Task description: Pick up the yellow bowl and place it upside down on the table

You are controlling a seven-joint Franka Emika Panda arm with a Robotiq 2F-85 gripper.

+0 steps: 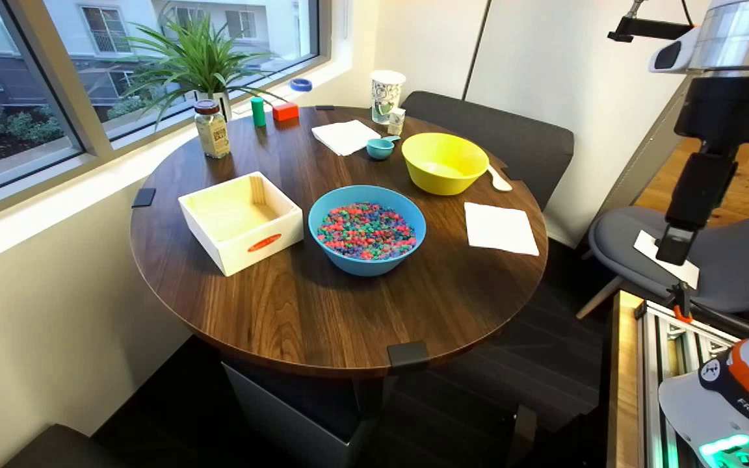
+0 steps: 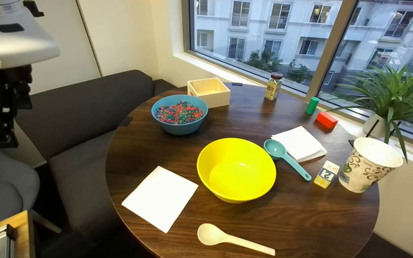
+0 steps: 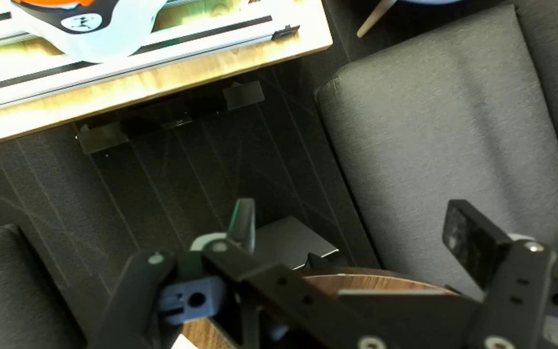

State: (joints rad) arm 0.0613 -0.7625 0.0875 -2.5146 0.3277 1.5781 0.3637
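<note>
The yellow bowl [image 1: 446, 170] stands upright, open side up, on the round dark-brown table [image 1: 290, 312]. The bowl [image 2: 236, 175] also shows on the table [image 2: 299, 222] in an exterior view, and looks empty inside. It is out of the wrist view. My gripper [image 1: 675, 250] hangs in the air off the table's edge, well apart from the bowl. At the left edge of an exterior view the gripper [image 2: 4, 138] is only partly visible. In the wrist view the gripper's fingers [image 3: 350, 223] are wide apart with nothing between them; part of the table [image 3: 351, 282] shows below.
A blue bowl [image 1: 367, 265] of multicoloured pieces and a wooden box [image 1: 261, 244] share the table. A white spoon [image 2: 233, 240], a paper napkin [image 2: 160, 199] and a teal scoop [image 2: 285, 157] lie around the yellow bowl. A paper cup [image 2: 368, 168] and lettered block [image 2: 326, 174] stand beyond.
</note>
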